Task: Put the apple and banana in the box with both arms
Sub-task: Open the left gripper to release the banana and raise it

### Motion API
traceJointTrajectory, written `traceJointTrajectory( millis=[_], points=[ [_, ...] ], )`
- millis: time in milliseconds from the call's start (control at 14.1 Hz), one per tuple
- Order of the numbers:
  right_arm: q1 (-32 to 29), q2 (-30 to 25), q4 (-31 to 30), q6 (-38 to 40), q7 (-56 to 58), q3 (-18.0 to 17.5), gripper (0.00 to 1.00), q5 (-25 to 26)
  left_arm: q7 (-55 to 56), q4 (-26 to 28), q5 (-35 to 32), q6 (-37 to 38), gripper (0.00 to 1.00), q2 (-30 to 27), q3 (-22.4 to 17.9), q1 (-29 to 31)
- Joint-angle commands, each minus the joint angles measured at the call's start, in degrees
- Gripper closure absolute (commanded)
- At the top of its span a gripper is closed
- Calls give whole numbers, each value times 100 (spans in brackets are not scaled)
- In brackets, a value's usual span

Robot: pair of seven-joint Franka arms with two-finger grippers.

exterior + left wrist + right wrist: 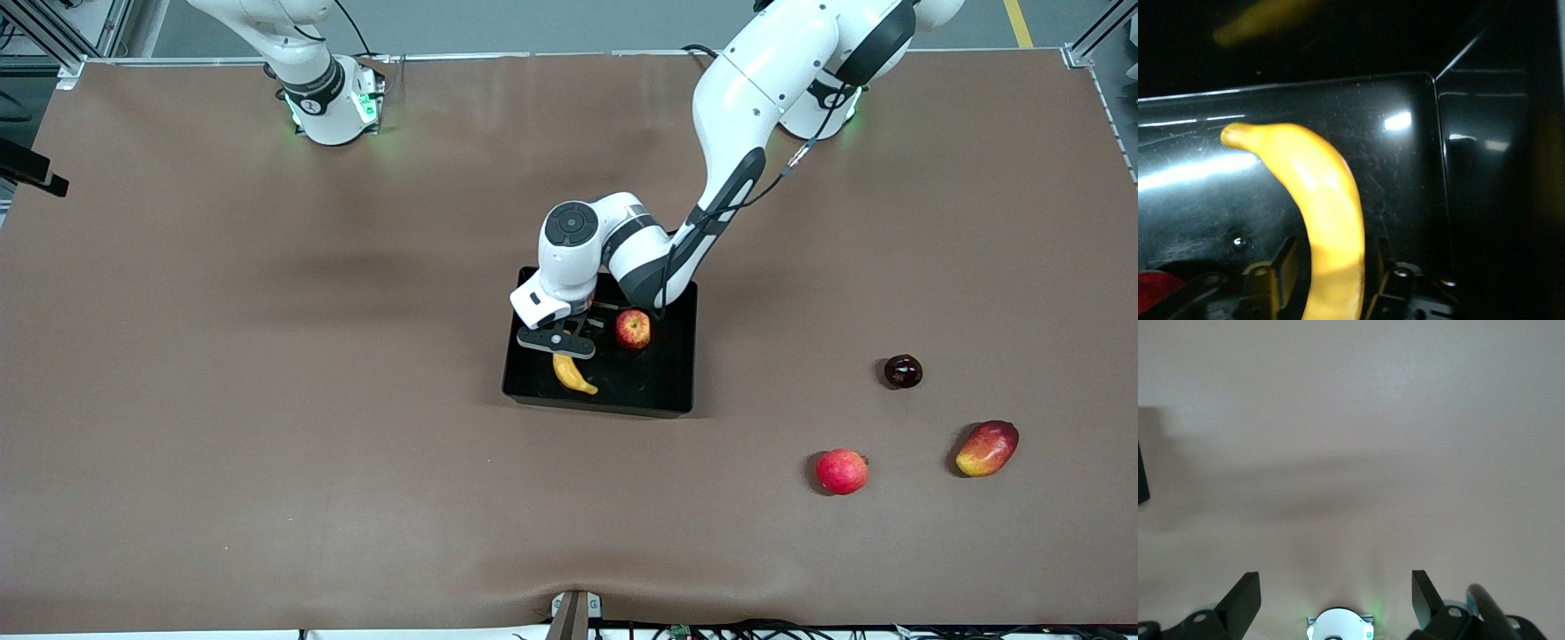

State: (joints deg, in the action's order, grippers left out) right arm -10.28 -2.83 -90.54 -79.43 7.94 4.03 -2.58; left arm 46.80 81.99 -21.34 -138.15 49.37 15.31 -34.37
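Right gripper [1336,600], jaws apart, over table [1351,420]

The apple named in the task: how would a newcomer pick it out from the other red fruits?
Find the shallow glossy black plastic box mid-table, under the left gripper. The small round red apple with yellowish streaks lies inside it, beside the curved yellow banana. The plain pinkish-red round fruit and oblong red-yellow mango lie on bare table.
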Motion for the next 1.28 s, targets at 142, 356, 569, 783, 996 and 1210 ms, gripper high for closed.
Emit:
traceJointTrajectory(
  millis=[142,356,569,783,996,1210],
  points=[
    [-282,142,124,15,67,-86,0,-235,31,-51,-194,164,0,-567,-37,289],
    [-421,212,142,6,67,-86,0,-383,-634,-43,32,1147,0,-1313,60,886],
    [-493,247,186,15,76,-86,0,-481,-1496,-34,701,1370,0,-2052,25,1501],
    [-493,335,273,15,76,-86,0,-463,-1586,-34,667,1949,0,-2562,-1,1932],
    [-466,502,554,24,85,-95,0,-454,-1586,-43,789,2134,0,-2940,51,2477],
    [-449,529,625,24,84,-95,0,-472,-1595,-43,825,2660,0,-3327,25,2820]
  ],
)
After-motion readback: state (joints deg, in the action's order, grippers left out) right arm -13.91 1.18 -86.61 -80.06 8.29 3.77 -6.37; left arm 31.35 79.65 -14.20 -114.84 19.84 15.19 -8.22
